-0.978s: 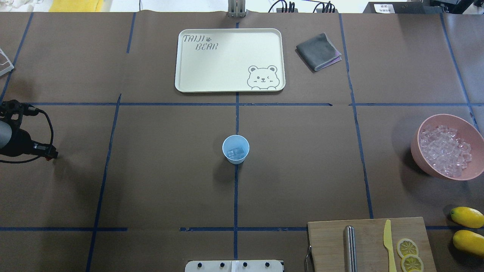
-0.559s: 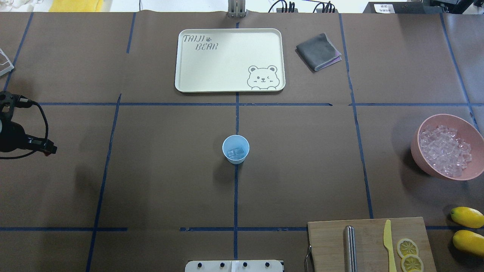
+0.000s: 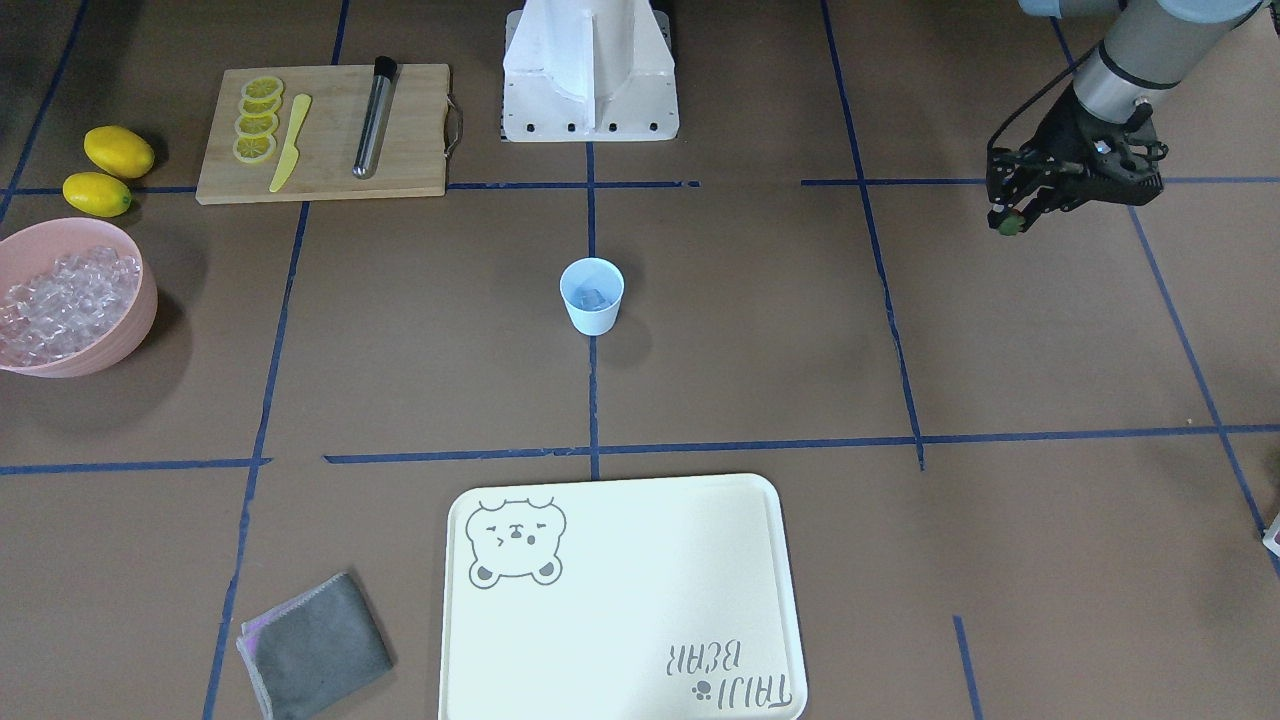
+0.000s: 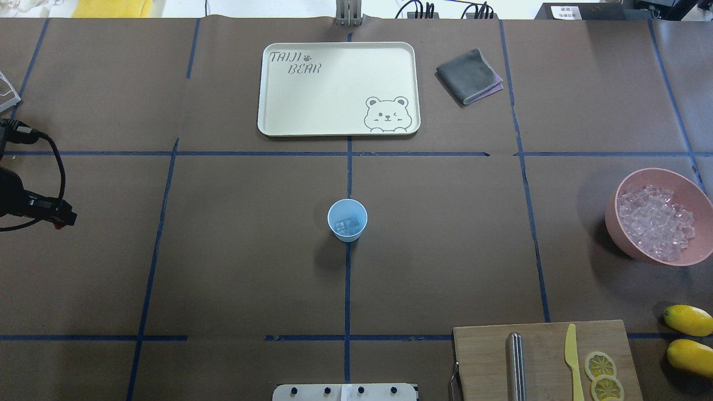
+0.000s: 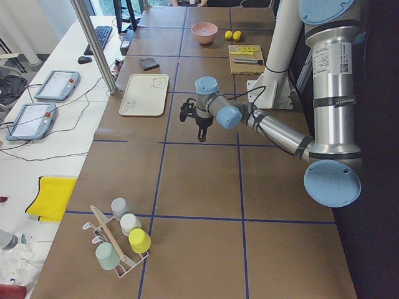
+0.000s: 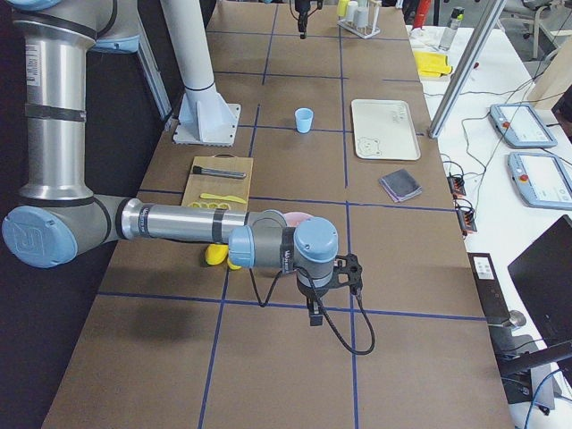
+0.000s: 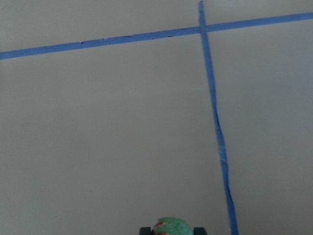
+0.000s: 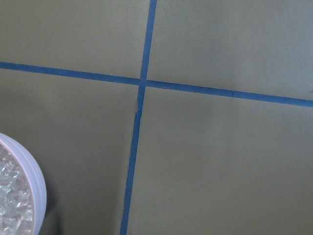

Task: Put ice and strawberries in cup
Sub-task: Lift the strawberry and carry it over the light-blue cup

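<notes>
The pale blue cup [image 4: 347,220] stands upright at the table's middle, with a few clear ice cubes [image 4: 346,225] in it; it also shows in the front view [image 3: 591,295]. My left gripper [image 4: 60,218] hangs at the table's far left, well away from the cup. It is shut on a tiny red strawberry with a green cap [image 7: 171,228], which also shows in the front view [image 3: 1008,225]. My right gripper [image 6: 315,315] shows only in the right side view, near the pink bowl; I cannot tell whether it is open or shut.
A pink bowl [image 4: 624,236] full of ice cubes sits at the right edge. A cutting board [image 4: 484,356] with a yellow knife, metal rod and lemon slices lies front right, two lemons [image 4: 688,319] beside it. A cream tray [image 4: 334,129] and a grey cloth [image 4: 469,76] lie at the back.
My left gripper has risen higher above the table, still holding the strawberry. The cup and bowl have not moved.
</notes>
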{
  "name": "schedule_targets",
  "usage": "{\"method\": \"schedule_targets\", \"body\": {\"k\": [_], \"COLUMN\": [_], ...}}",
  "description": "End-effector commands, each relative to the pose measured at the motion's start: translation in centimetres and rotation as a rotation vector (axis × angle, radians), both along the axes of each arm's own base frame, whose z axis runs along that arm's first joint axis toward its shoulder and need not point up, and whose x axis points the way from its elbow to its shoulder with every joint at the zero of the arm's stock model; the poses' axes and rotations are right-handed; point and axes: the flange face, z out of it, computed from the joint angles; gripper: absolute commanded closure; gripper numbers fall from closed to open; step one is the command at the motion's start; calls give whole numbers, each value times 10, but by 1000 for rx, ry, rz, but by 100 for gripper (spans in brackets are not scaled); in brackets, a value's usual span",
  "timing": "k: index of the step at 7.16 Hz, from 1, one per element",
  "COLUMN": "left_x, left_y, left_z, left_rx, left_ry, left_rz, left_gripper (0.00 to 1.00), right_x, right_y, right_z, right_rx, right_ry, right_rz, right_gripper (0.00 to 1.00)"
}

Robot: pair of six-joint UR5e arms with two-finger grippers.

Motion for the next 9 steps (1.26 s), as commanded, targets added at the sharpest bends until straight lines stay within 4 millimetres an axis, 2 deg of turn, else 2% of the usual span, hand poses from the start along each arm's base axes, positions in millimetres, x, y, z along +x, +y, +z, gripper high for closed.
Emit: {"method": "schedule_targets", "body": {"k": [1, 3, 4, 5, 6, 8, 9], "left_x": [7, 38, 61, 98, 140, 220, 255], "left_y": [-9, -28, -21, -13, -14, -46, -67], "left_z": [-71, -147, -184, -206, -227, -280, -294], "left_rx": [-4, -29, -62, -84, -102, -142, -160], "left_ry": [-15, -35, -38, -42, -48, -61, -40], "left_rz": [3, 13, 11, -8, -30, -66, -92], "left_gripper": [100, 100, 100, 100, 100, 100, 100], "right_x": [0, 0, 0, 0, 0, 0, 0], "right_y": [2, 2, 3, 4, 3, 2, 2], "right_z": [0, -3, -2, -2, -2, -4, -3], "right_rx": [3, 4, 2, 0, 1, 4, 2], "right_ry": [2, 0, 0, 0, 0, 0, 0], "right_rz": [-3, 0, 1, 1, 2, 2, 2], "right_gripper": [1, 1, 1, 1, 1, 1, 1]}}
